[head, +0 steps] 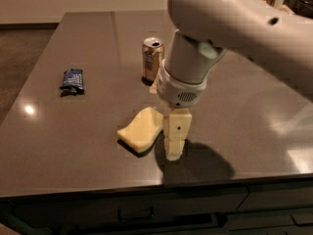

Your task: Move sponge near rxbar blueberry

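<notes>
tool (175, 143) just beside sponge (141, 129), grip cannot be told; rxbar blueberry (72, 79) well apart, print unreadable.

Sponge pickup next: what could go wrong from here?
1. The gripper sits beside the sponge, at its right edge, not over it; descending may shove it aside.
2. The sponge lies clear of the front edge of the table and is unlikely to slide off.
3. The arm is close to the gold can; swinging toward the rxbar blueberry might tip it.

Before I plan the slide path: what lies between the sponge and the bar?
Only bare table, per the camera view. The can stands back off that line; the gripper sits beside the sponge, on the side away from the bar.
</notes>
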Tool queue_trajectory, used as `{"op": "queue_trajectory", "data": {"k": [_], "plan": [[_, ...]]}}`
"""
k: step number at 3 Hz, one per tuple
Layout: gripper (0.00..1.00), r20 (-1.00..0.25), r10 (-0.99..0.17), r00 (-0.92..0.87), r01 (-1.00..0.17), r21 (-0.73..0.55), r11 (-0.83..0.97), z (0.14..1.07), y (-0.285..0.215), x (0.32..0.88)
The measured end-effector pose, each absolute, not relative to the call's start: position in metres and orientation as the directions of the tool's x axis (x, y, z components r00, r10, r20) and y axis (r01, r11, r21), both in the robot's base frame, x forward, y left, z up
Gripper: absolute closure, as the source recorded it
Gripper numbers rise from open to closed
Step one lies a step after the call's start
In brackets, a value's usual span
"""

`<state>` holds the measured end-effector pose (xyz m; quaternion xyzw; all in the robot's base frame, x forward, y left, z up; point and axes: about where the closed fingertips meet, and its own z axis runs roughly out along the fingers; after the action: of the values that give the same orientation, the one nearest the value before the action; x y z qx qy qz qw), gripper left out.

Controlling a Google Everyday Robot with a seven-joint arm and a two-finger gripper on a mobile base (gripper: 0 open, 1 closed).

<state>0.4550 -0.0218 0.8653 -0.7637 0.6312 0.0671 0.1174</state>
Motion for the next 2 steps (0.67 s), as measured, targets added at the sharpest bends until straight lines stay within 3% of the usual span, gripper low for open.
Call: {"op": "queue_trajectory", "data": {"k": [1,2], "plan": [[0.0,-0.242,-0.947,0.21,-0.978,-0.066,-0.2,0.847,-0.002,0.458],[0.18,-0.231,-0.95,0.21,-0.978,-0.048,-0.205,0.836,0.009,0.462]]}}
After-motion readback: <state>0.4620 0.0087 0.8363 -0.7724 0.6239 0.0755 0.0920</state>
